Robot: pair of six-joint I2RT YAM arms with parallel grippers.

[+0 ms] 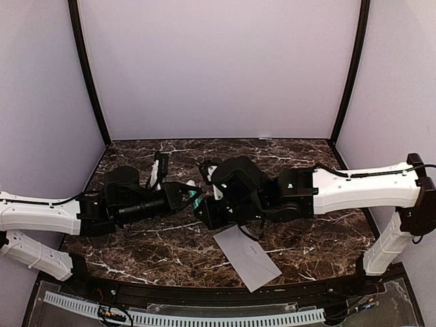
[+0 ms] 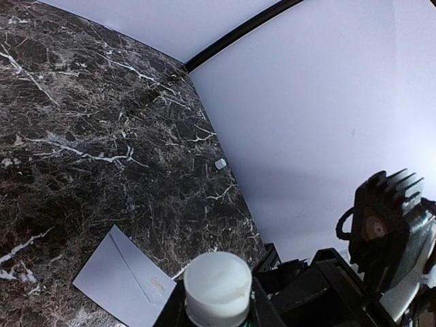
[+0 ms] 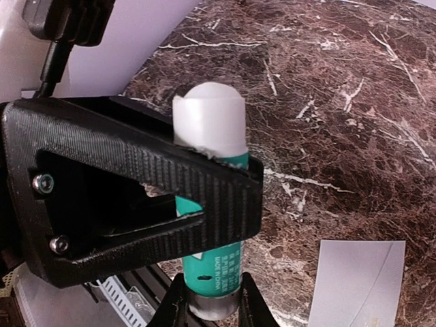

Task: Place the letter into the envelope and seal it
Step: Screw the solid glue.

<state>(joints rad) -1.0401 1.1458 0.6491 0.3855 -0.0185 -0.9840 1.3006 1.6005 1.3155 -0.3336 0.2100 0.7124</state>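
Here, both my arms meet over the middle of the dark marble desk, and between them I hold one glue stick. My right pincer is closed on its base, with the two fingers pinching the grey foot of the green tube from either side. My left pincer is clamped on the same tube higher up, just under the white cap, its black ribbed jaw lying across the green label. So the stick is gripped at both ends, above the desk, with the cap on. From my left wrist the cap shows end-on at the bottom edge of the view.

The envelope lies flat on the desk, on the near side of my right pincer. Its far end is tucked under that arm in the top view, and one corner lies close to the desk's near edge. It is pale grey and sits askew to that edge. Its flap side faces up and the flap lies down flat, its slanted edges showing as thin lines. Whether it is stuck down I cannot tell. Neither pincer touches it.

The letter I cannot make out in any view, so I cannot say where it is.

A small pale chip lies on the desk near the foot of the wall.
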